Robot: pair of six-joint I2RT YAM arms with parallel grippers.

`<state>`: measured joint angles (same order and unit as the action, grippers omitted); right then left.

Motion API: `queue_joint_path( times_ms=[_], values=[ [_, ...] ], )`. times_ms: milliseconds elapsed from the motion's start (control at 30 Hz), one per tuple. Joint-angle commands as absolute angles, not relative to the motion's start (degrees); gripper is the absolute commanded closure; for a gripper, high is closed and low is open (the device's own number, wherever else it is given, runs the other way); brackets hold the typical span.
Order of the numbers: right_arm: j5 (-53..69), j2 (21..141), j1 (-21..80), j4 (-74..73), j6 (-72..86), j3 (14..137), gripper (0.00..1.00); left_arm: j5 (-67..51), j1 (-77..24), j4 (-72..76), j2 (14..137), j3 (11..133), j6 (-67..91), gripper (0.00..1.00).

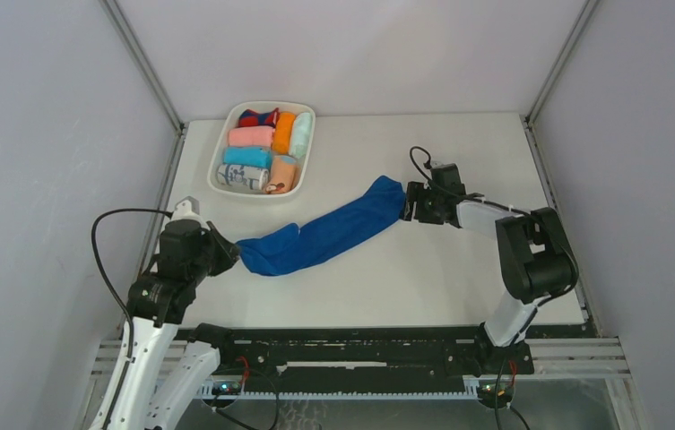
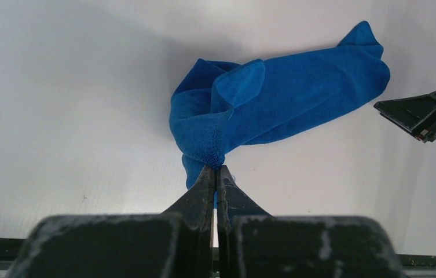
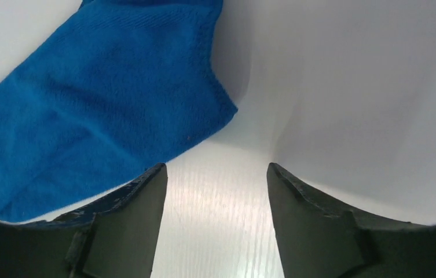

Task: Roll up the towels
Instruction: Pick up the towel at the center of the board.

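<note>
**Blue towel.** Apart from its raised near end, the blue towel (image 1: pixel 320 235) lies on the worktop (image 1: pixel 459 287) as one long, loosely bunched band. In the top view it runs from a near end at 8 o'clock to a far end at 2 o'clock, across the middle of the surface. The left wrist view shows the near end folded over on itself in a thick lump, and the remainder lies flat.

**Left hand.** The left hand (image 1: pixel 230 253) is at the towel's near end. Its fingers (image 2: pixel 208 184) are pressed together, with a fold of the towel's hem pinched between the tips.

**Right hand.** The right hand (image 1: pixel 412 204) sits low over the worktop, just beside the towel's far end. Its fingers (image 3: pixel 146 202) stand apart, with bare worktop in the gap between them. In the right wrist view the towel's corner lies at 12 o'clock from that gap, ahead of the gap itself. Whether a finger touches the cloth cannot be told. Nothing is gripped.

**Peach-orange towel.** The peach-orange towel (image 1: pixel 284 173) sits in the white tray (image 1: pixel 220 154), at the tray's near right corner. A small brown printed figure can be made out on it.

**Tray.** The tray stands at 11 o'clock on the worktop, well apart from both hands. It also holds a pink roll (image 1: pixel 251 136), a light-blue roll (image 1: pixel 247 157), an orange roll (image 1: pixel 284 132), a mint roll (image 1: pixel 301 134) and a white printed roll (image 1: pixel 242 176).
</note>
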<state>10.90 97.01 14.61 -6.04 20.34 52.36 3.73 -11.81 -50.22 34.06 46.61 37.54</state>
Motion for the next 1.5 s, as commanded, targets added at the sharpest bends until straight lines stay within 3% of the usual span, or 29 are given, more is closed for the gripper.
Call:
queue_joint_path(
  times_ms=[0,200,267,333,367,667,767,867,1200,1467],
  values=[
    [16.65,101.42,13.56,1.07,24.24,55.89,0.39,6.11,-11.37,-47.77,33.96,45.87,38.17,1.0],
    [20.39,105.99,12.48,4.55,26.4,57.42,0.6,7.72,-11.41,-47.48,33.91,46.34,38.16,1.0],
    [21.44,106.06,11.88,4.82,26.82,58.2,0.76,8.26,-11.38,-47.45,33.71,47.22,38.13,1.0],
    [21.24,104.61,11.34,2.05,26.17,59.34,0.99,9.35,-11.33,-47.75,33.56,48.86,37.65,1.0],
    [20.34,102.29,11.1,0.1,25.17,59.78,1.0,9.88,-11.29,-48.46,33.52,50.07,37.0,1.0],
    [3.53,78.31,9.46,-38.61,13.11,74.93,1.0,16.23,-11.23,-58.26,33.36,67.26,34.04,1.0],
    [0.02,71.8,8.98,-45.36,11.5,79.68,1.0,19.05,-11.24,-60.18,33.11,69.77,34.68,1.0],
    [-2.1,69.4,8.82,-51.29,10.44,83.96,0.96,14.78,-11.24,-59.55,33.29,68.21,36.14,1.0],
    [-0.95,76.0,8.87,-56.5,8.25,81.5,0.96,1.46,-11.22,-54.91,31.35,51.17,41.29,1.0],
    [1.86,93.92,9.88,-47.92,8.19,82.47,0.96,2.55,-11.22,-44.79,35.77,40.48,43.75,1.0]
  ],
)
